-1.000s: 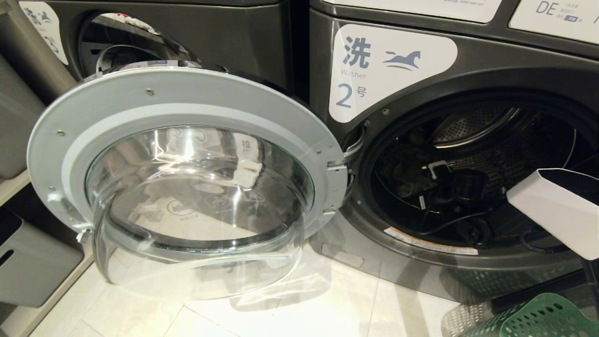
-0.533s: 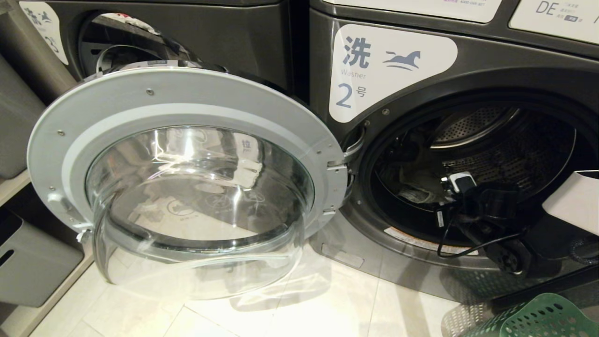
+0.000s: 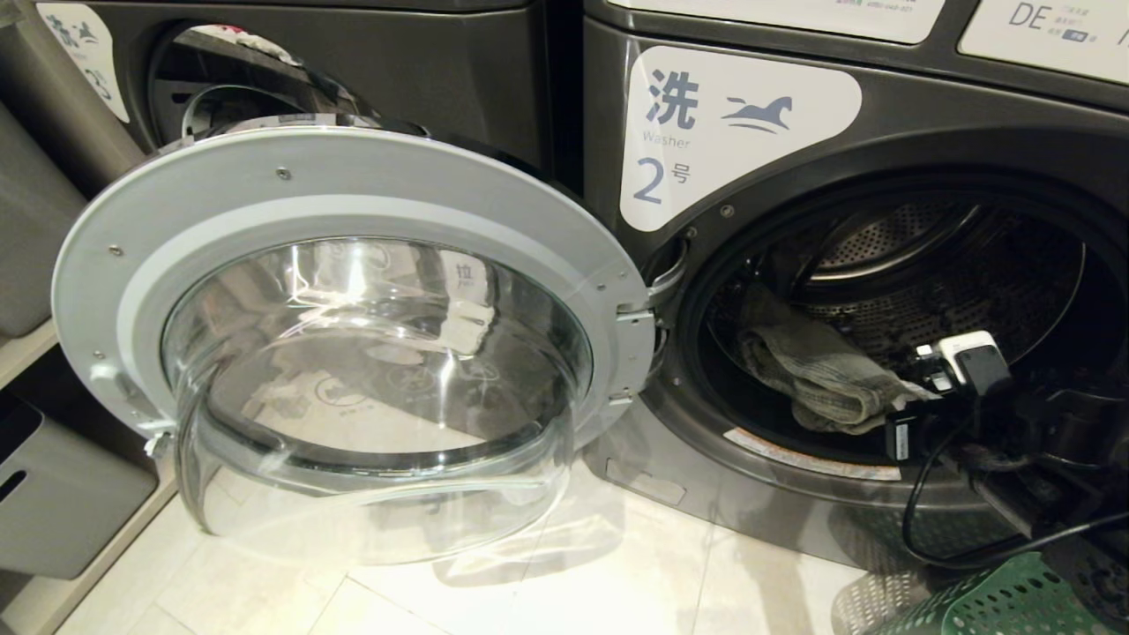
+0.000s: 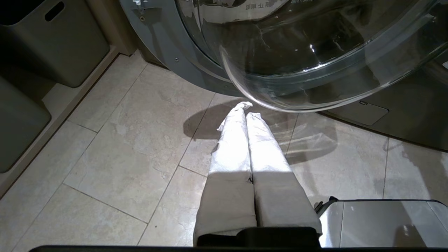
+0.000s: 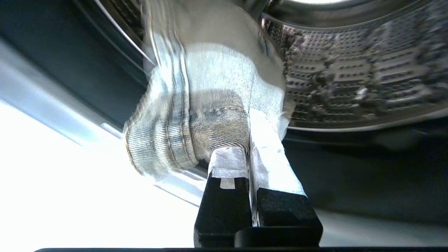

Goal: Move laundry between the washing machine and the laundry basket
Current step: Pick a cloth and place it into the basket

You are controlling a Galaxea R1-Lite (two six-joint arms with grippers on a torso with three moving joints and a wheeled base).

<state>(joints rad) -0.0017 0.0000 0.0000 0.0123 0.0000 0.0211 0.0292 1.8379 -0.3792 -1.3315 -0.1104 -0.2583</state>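
Note:
The washing machine (image 3: 882,106) marked 2 stands with its round door (image 3: 353,203) swung wide to the left. A grey-olive piece of laundry (image 3: 820,370) stretches from the drum toward the lower rim of the opening. My right gripper (image 3: 893,404) is at that rim, shut on the cloth's near end. In the right wrist view the cloth (image 5: 203,105) bunches over the shut gripper (image 5: 246,140), with the perforated drum (image 5: 350,77) behind. A corner of the green laundry basket (image 3: 1005,600) shows on the floor below the opening. My left gripper (image 4: 246,110) hangs shut and empty over the tiles.
The open door's glass bowl (image 4: 297,52) bulges out low over the floor, close in front of my left gripper. Grey bins (image 3: 53,494) sit on shelves at the left. Another washer (image 3: 353,53) stands behind the door. Pale floor tiles (image 3: 529,582) lie in front.
My right arm has drawn back out of the drum toward the lower right of the opening, and the laundry has come with it into plain sight. The left arm has not moved.

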